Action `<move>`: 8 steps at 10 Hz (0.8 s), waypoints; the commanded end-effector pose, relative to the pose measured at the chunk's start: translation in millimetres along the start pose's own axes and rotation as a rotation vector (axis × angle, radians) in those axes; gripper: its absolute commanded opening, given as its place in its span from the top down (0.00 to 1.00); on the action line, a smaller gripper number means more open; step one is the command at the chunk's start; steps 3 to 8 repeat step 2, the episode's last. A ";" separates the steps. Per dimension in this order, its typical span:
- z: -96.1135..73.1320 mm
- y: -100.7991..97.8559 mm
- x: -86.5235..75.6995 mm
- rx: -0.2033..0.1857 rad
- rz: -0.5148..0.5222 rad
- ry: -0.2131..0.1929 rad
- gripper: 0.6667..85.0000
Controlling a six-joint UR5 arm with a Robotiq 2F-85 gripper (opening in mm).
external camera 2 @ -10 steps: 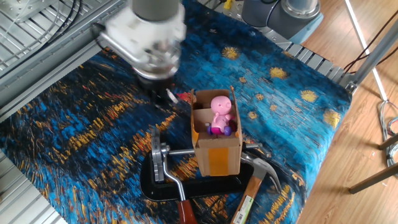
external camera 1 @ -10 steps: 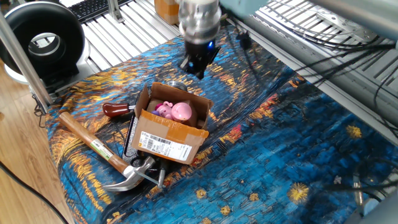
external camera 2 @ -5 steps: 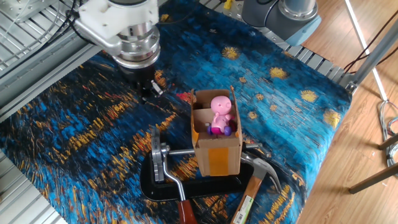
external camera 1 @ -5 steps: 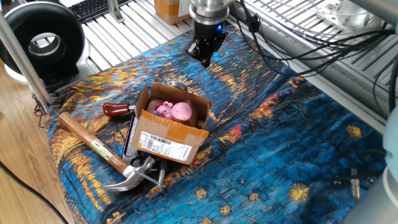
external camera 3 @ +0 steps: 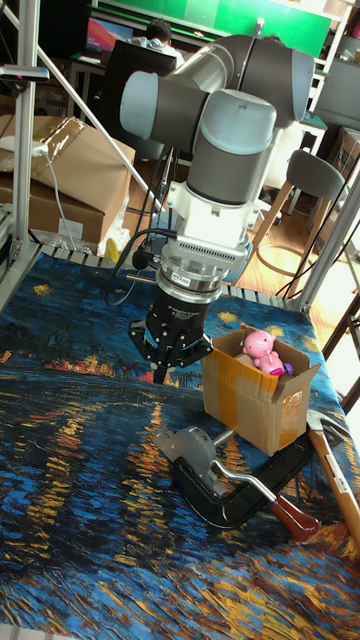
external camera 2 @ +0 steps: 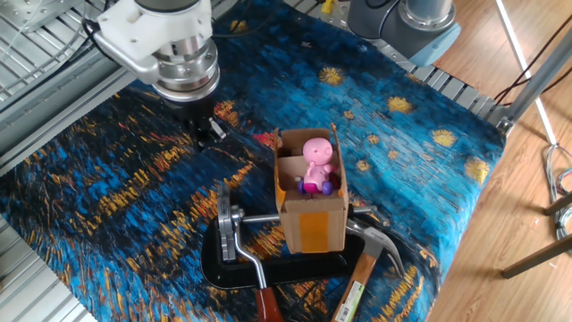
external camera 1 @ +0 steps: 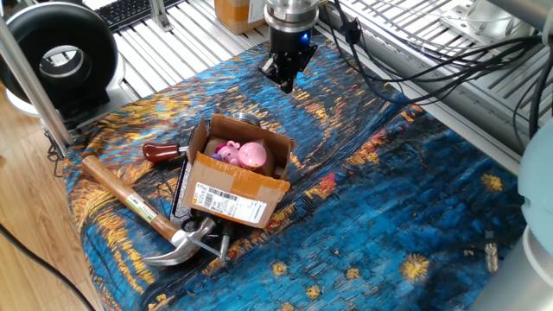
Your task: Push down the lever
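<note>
In one fixed view: slim metal lever with short glossy dark-red rounded sleeve (external camera 1: 162,153), low on the blue-and-orange painted cloth (external camera 1: 389,207), just left of the open brown cardboard box (external camera 1: 235,192); long axis roughly left to right, sleeve end toward the left, bar hidden behind the box flap. Two-finger dark gripper (external camera 1: 285,78) well apart, up beyond the box, fingers drawn close together on nothing. Wooden-handled claw hammer (external camera 1: 130,201) nearer the front edge. In the other fixed view: lever (external camera 2: 254,271) running from the grey clamp head (external camera 2: 227,233) down to the bottom edge, red sleeve partly cut off there, bare bar thin and shiny; gripper (external camera 2: 206,132) above the cloth, up and left of the box (external camera 2: 313,219). In the tall fixed view: lever (external camera 3: 286,513) angled toward the lower right, sleeve end slightly raised off the cloth, lying over the black clamp frame (external camera 3: 215,503); gripper (external camera 3: 162,368) pointing straight down, fingertips nearly together, left of the box (external camera 3: 255,405).
</note>
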State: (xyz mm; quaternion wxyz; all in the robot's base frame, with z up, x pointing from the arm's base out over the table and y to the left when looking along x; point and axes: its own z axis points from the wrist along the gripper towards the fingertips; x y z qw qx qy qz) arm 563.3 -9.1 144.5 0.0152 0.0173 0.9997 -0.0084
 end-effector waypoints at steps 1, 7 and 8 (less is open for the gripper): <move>-2.7 3.5 1.1 -0.015 0.027 0.008 0.98; -3.5 7.1 -0.4 -0.027 0.034 0.001 0.98; -3.5 7.1 -0.4 -0.027 0.034 0.001 0.98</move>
